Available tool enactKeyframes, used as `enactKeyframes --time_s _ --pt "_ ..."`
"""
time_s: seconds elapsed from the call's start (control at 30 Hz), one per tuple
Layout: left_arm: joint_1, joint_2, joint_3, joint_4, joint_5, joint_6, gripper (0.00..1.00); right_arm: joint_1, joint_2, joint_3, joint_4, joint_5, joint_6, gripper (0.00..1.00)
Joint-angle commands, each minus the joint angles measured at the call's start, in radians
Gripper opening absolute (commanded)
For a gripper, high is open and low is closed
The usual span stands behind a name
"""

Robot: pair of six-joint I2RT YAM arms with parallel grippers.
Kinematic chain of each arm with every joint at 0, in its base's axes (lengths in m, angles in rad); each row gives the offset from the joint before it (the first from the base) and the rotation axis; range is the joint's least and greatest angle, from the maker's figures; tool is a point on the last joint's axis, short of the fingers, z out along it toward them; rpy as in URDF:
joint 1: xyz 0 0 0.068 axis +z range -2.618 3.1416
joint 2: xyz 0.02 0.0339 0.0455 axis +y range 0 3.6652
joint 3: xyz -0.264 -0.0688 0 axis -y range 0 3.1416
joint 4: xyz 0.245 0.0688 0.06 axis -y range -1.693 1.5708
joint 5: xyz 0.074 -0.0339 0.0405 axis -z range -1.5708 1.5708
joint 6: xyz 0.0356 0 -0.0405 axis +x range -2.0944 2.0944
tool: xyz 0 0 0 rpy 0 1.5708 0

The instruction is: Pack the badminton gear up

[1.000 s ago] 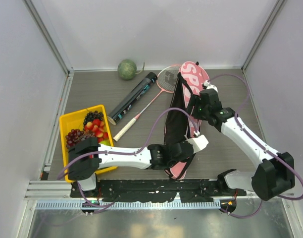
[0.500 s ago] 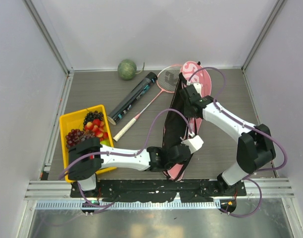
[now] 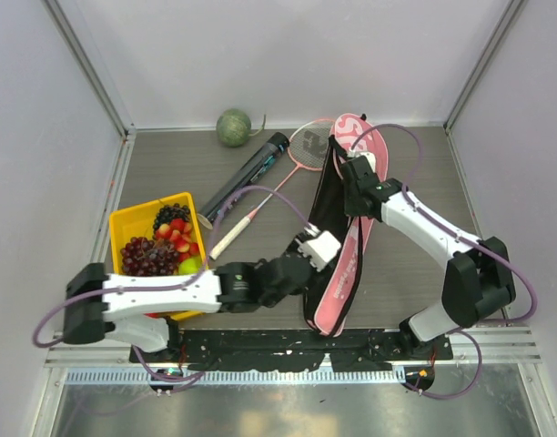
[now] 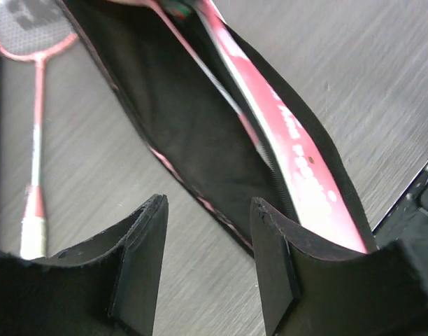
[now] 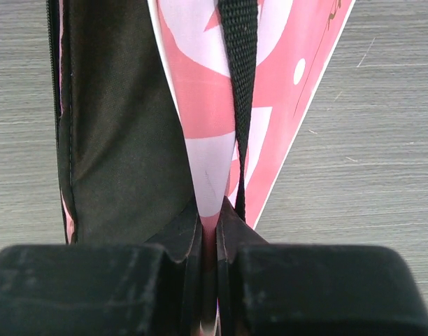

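Now the pink racket bag (image 3: 349, 244) lies on the right half of the worktop (image 3: 424, 164), its rounded end close to the back edge and its narrow end near the front edge. Its mouth gapes along the left side, showing black lining. The right end effector (image 3: 356, 173) is clenched on the bag's pink upper flap near the back end; the wrist view shows both fingers (image 5: 189, 231) pressed onto the fabric beside a black strap (image 5: 238, 84). The left end effector (image 3: 317, 246) hangs released just beside the bag's left rim, its fingers (image 4: 144, 238) apart with nothing between them.

Bare worktop runs from the bag to the right edge, crossed only by the right arm. Left of the bag the room is tighter. A racket (image 3: 288, 168) slants from the back edge toward the middle, and a black tube (image 3: 244, 180) lies alongside it. A yellow tray (image 3: 124, 223) of fruit sits by the left edge, and a melon (image 3: 233, 127) rests at the back edge.

A second ago the left end effector was clamped at the bag's narrow end; it has since let go and drawn back to the left. The right one was open over the bag's right side and has since moved in and closed on the flap.
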Motion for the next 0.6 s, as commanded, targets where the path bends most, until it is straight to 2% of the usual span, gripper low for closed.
enactKeyframes --time_s 0.0,0.13,0.23,0.43,0.57 --pt "0.105 -0.175 0.034 -0.195 0.072 0.025 0.55 -0.044 -0.116 -0.046 0.086 -0.087 -0.032 0.05" --pt "0.356 -0.122 0.143 -0.400 0.272 0.065 0.55 -0.067 -0.179 -0.094 0.137 -0.144 -0.026 0.05" --pt "0.484 -0.007 0.226 -0.480 0.327 0.137 0.53 -0.080 -0.214 -0.127 0.149 -0.157 -0.014 0.05" --pt "0.616 0.225 0.398 -0.598 0.413 0.195 0.49 -0.113 -0.261 -0.170 0.207 -0.219 0.009 0.05" --pt "0.653 0.313 0.419 -0.596 0.430 0.212 0.52 -0.116 -0.250 -0.164 0.207 -0.255 0.006 0.05"
